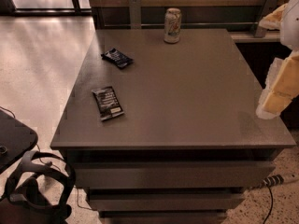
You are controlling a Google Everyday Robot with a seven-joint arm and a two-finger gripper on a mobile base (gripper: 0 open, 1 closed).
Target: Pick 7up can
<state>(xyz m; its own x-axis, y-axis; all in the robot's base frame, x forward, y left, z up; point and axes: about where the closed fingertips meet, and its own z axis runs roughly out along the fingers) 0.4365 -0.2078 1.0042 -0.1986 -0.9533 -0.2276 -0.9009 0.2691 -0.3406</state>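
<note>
we see the 7up can upright at the far edge of the table, well apart from our gripper hanging off the right side; it is fully open. we should approach level and close on the can's middle. its label and the dark packets' print are unreadable.
</note>
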